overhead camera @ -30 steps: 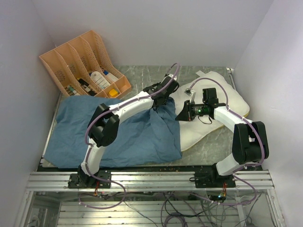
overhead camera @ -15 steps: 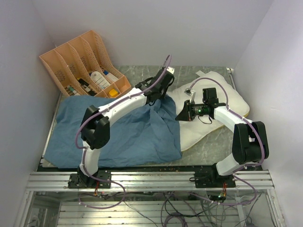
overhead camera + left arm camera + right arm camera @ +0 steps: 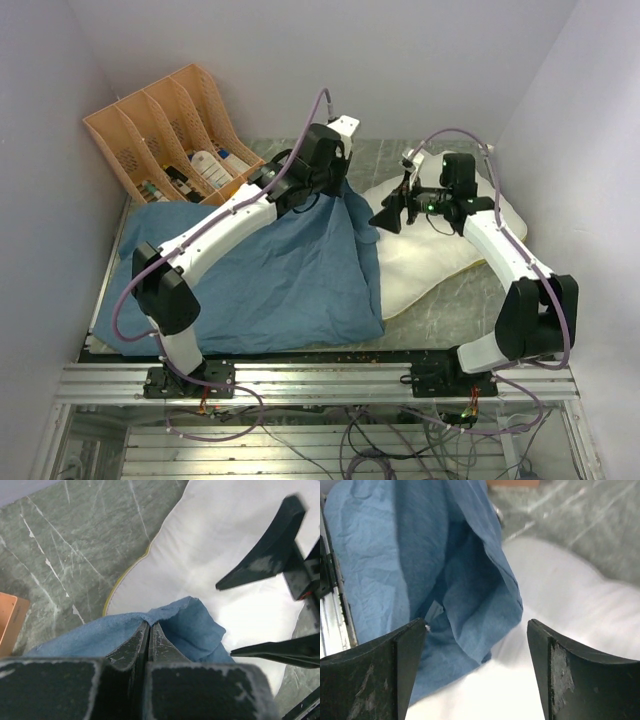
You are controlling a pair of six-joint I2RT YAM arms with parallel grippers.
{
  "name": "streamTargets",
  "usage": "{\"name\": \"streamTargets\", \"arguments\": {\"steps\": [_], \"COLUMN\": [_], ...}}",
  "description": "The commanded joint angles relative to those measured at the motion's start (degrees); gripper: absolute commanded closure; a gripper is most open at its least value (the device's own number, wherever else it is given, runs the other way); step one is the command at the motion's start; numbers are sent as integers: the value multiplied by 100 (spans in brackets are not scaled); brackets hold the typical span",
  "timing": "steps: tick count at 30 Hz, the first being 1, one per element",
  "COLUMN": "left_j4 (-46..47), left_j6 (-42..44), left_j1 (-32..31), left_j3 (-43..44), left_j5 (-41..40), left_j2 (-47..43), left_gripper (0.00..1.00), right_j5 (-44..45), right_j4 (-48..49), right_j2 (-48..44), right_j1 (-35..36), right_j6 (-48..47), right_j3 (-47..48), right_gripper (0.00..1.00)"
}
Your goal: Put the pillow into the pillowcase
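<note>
The left gripper (image 3: 150,626) is shut tight on the edge of the pillowcase (image 3: 270,275), which is held raised beside the pillow (image 3: 445,250) lying at the right of the table (image 3: 470,302). The right gripper (image 3: 477,625) is spread wide, with nothing held. A deep hollow fold in the case is shown only by the right wrist view. A second ago the right jaws were closed and the left arm was less extended.

Left tool (image 3: 333,190) pinches pillowcase (image 3: 270,280) edge, tented above pillow (image 3: 440,255). Right tool (image 3: 388,214) spread wide, just beside.
</note>
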Motion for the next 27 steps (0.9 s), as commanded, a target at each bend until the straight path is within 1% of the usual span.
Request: {"name": "streamTargets", "arguments": {"steps": [1,5,9,10,11,12,14,15,17,19,21,22,23,24,26,27], "left_j4": [141,148,127,123,126,133,143,146,159,235,361,430,479,521,618,693], "left_j6": [-3,-66,-112,-132,-135,-153,-180,-189,-218,-278,-390,-474,-578,-684,-999,-1181], "left_j1": [120,143,153,152,151,158,164,165,171,191,240,259,275,296,332,327], "left_j3": [-187,-218,-190,-200,-200,-206,-232,-254,-320,-464,-676,-792,-935,-1062,-1378,-1570], "left_j5": [584,789,908,937,962,983,1024,1039,1049,1046,1079,1066,1010,956,784,671], "left_j2": [-97,-133,-150,-164,-180,-190,-242,-285,-377,-532,-723,-820,-937,-1067,-1346,-1506], "left_gripper": [93,93,93,93,93,93,93,93,93,93,93,93,91,82,52,39], "right_j5": [-407,-447,29,133,208,326,525,589,686,697,603,562,540,515,464,449], "right_j4": [457,733,745,805,868,934,1052,1112,1185,1272,1371,1412,1448,1484,1522,1535], "right_j2": [-94,206,464,517,571,625,729,779,863,891,902,907,913,920,954,957], "right_j1": [47,224,663,759,817,868,931,929,932,936,941,950,969,988,1018,1036], "right_j6": [-462,-779,-892,-848,-791,-707,-533,-461,-340,-226,-77,-12,76,147,276,315], "right_j3": [401,584,734,754,784,831,972,1065,1271,1453,1598,1682,1724,1771,1873,1894], "right_gripper": [16,16,17,18,22,26,39,48,70,87,97,100,100,100,100,100]}}
